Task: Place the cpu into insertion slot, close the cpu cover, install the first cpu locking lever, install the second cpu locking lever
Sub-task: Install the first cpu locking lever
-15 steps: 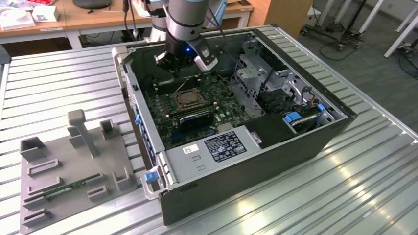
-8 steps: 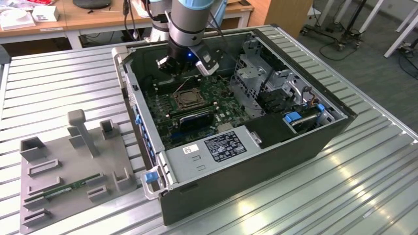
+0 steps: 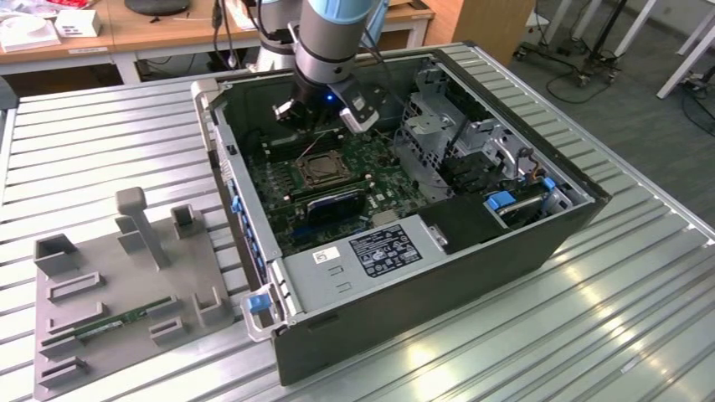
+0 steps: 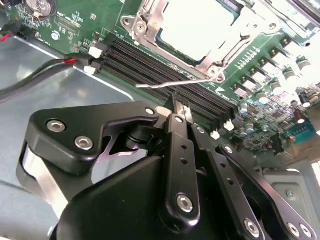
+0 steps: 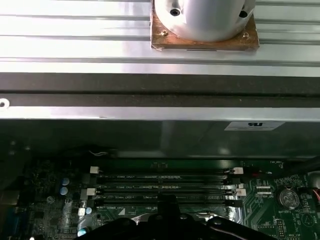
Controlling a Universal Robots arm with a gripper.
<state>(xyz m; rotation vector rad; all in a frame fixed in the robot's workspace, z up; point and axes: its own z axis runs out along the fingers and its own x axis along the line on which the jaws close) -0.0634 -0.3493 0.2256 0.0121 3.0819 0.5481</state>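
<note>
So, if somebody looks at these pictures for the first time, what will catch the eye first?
Most likely the open computer case lying on the ribbed metal table, with the robot arm reaching down into it. In the second wrist view, the pale chip sits in its metal-rimmed socket on the green board. The black fingers are shut close beside a thin metal lever.

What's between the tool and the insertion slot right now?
In the second wrist view, a thin silvery locking lever and a bank of long black memory slots lie between the tool and the insertion slot.
</note>
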